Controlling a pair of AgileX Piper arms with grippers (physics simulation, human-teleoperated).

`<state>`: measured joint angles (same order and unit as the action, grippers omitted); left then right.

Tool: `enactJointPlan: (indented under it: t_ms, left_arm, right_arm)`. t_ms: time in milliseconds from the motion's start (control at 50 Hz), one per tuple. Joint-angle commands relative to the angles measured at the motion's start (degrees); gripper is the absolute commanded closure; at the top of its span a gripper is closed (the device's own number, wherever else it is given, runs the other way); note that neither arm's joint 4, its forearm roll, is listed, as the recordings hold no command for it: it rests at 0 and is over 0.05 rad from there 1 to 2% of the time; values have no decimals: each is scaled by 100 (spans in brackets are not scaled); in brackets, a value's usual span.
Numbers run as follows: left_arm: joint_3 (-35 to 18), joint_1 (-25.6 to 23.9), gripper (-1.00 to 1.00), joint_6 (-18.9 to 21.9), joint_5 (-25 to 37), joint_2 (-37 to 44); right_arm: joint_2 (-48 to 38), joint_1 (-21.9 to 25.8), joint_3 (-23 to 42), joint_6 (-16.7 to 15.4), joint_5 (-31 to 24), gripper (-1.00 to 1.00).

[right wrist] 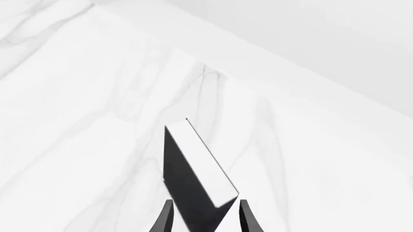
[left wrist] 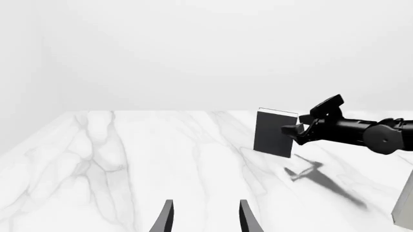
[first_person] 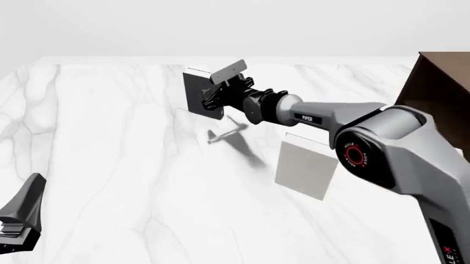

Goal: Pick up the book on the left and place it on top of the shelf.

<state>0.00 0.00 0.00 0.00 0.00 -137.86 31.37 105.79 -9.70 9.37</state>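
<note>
Right hand has its open fingers around the upright black book near the far edge of the white marble desk; left hand, fingers apart, hovers low before pale walls.

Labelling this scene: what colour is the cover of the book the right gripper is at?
Black, with white page edges. The book shows best in the front view.

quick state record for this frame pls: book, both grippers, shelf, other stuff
book: black book, upright, between the right gripper's fingers
lifted: cannot tell
right gripper: fingers on either side of the book's near edge
left gripper: open, holds nothing, low at near left of table
shelf: dark brown shelf at far right, only partly in frame; its top is not visible
other: pale grey book upright under the right arm
</note>
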Motion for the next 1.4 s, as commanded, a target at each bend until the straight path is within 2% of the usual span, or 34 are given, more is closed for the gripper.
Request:
enactJointPlan:
  t_ms: [20, 580, 880, 900, 1220, 1400]
  left_arm:
    - [0, 0, -100, 0, 0, 0]
    - [0, 0, -100, 0, 0, 0]
    - [0, 0, -100, 0, 0, 0]
    - [0, 0, -100, 0, 0, 0]
    - [0, 0, -100, 0, 0, 0]
    - [0, 0, -100, 0, 0, 0]
  right_arm:
    - [-181, -23, 209, 12, -52, -100]
    - [-457, -57, 598, 27, -197, -100]
    - [-462, -39, 576, 45, -159, -100]
    - [-456, -38, 568, 45, -149, 100]
    - [-181, -22, 149, -81, 57, 100]
    - [585, -8, -611, -62, 334, 100]
